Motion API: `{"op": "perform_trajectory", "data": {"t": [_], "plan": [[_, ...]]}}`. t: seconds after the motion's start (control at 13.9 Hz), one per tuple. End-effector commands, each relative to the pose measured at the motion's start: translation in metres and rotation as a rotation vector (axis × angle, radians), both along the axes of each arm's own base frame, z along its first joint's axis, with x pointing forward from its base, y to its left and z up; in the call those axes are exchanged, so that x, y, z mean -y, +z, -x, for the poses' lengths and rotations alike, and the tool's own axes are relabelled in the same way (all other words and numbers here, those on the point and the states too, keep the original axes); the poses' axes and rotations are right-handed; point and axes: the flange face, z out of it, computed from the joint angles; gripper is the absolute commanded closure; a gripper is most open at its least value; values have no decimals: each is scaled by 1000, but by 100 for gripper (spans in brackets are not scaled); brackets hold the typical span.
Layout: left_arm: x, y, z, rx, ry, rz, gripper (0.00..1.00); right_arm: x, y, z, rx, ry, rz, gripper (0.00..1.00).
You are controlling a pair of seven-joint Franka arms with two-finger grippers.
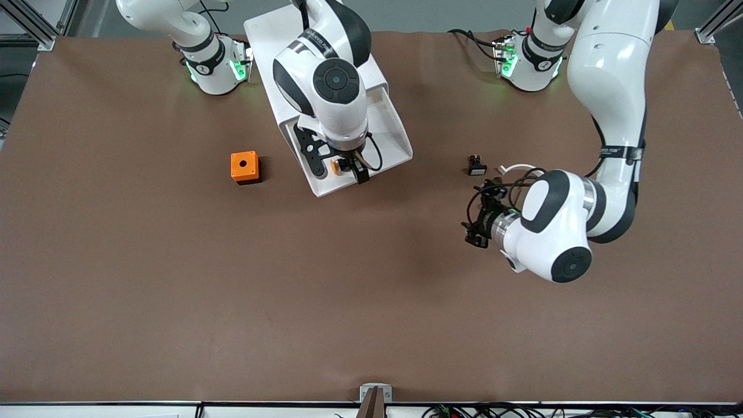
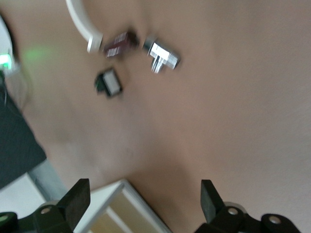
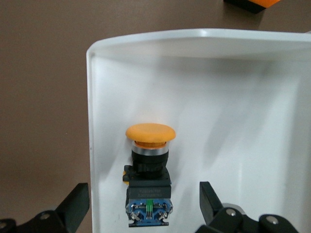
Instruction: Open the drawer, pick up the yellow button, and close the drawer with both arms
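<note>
Hangs over the open drawer, upper middle of the front frame: right gripper, fingers spread wide and gripping nothing. Straddles the button, which lies between them on the drawer floor, just beside the front wall and close to the front corner. Lies on its side, long axis running across the drawer's pull direction: orange-yellow cap toward one side wall, dark body and blue terminal end toward the other.

Shows all of this only in the right wrist view; in the front view gives just an orange speck under the wrist.

Sits on the table, nearer the right arm's end: orange cube with a hole.

Moves above bare table toward the left arm's end: left gripper, fingers apart and empty. Adds in the left wrist view a metal fitting and a dark reddish piece beside the small black piece with a white face and the white curved piece.
</note>
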Motion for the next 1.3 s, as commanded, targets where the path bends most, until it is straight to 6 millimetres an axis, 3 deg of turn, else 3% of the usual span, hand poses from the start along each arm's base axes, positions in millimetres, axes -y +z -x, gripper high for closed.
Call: {"op": "perform_trajectory", "data": {"t": [0.0,0.14,0.43,0.72,1.01,1.23], "plan": [[-31,22,-11,123,-211,62,0,-3,5,-4,14,-5,-1,0],[-39,31,-17,197,-375,117,0,-2,4,-5,12,-4,2,24],[-32,32,-23,261,-392,116,0,0,2,-6,10,-8,6,29],[-29,26,-22,264,-416,104,0,-1,0,-4,10,-1,10,44],[-25,21,-22,259,-409,91,0,-3,-7,-4,2,0,17,46],[-12,18,-17,256,-428,89,0,-6,-14,-2,-4,8,24,63]]}}
